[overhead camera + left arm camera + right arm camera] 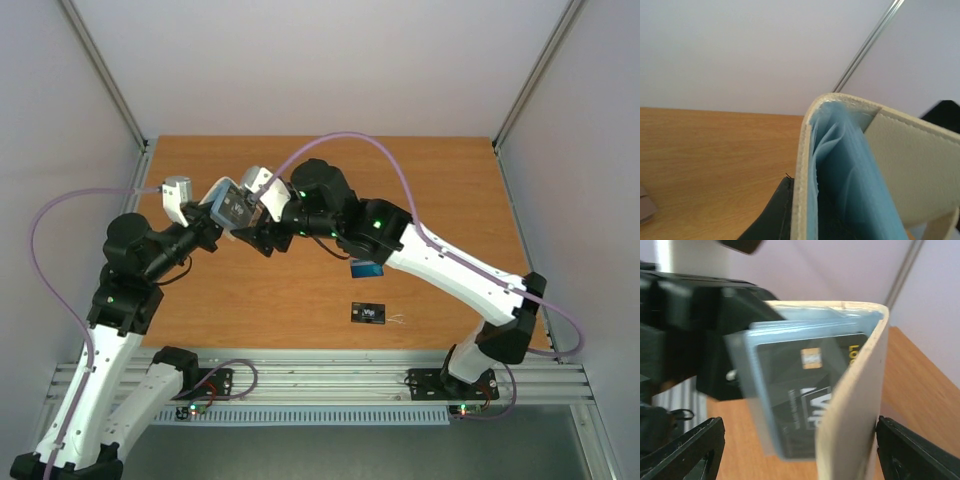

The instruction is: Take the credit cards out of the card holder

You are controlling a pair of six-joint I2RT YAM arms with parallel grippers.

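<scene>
The card holder (232, 205) hangs above the table's back left, and my left gripper (214, 224) is shut on it. In the left wrist view its beige rim (802, 175) and blue lining fill the lower right of the frame, with one dark finger (771, 215) against the outside. My right gripper (800, 452) is open around the holder's other end, whose beige panel (855, 405) lies close to the right finger (915, 452). A black credit card (805, 385) with white marks sits in a clear sleeve inside. On the table lie a blue card (368, 268) and another black card (368, 313).
A mauve pouch (645, 207) shows at the left edge of the left wrist view. The wooden table (450, 190) is enclosed by pale walls and metal corner posts (530, 80). An aluminium rail (330, 380) runs along the near edge.
</scene>
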